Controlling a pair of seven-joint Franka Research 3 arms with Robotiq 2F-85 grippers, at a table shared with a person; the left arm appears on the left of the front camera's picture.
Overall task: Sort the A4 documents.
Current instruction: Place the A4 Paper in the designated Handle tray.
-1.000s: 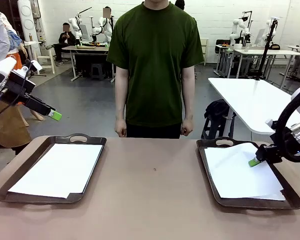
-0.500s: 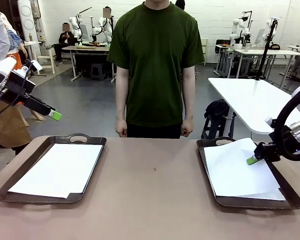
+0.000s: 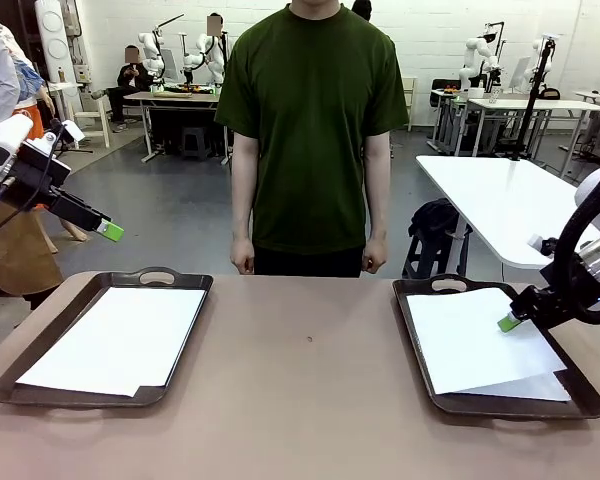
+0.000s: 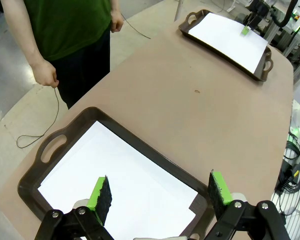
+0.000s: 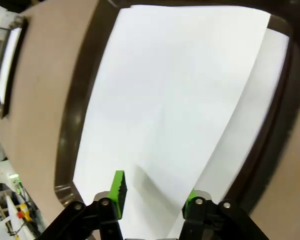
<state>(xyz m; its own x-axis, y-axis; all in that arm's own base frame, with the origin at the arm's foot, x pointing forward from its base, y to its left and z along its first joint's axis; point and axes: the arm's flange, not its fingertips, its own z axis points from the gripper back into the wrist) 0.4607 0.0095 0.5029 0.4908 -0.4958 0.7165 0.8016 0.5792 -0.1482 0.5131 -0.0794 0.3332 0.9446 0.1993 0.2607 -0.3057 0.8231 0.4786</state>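
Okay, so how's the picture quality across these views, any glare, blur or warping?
Front view: sharp, evenly lit. Left wrist view: wide-angle bending of the table edge, left gripper crisp. Right wrist view: the white sheets nearly wash out, the right gripper casts a soft shadow on them, and the tray rim looks soft and curved.

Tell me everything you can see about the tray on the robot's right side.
The right tray is dark brown, rectangular, plastic-looking, with a raised rim and cut-out handles at its ends. It lies flat on the tan table, near the right edge. White A4 sheets lie in it, the top one skewed over another. The right gripper hangs over its far right side, jaws apart.
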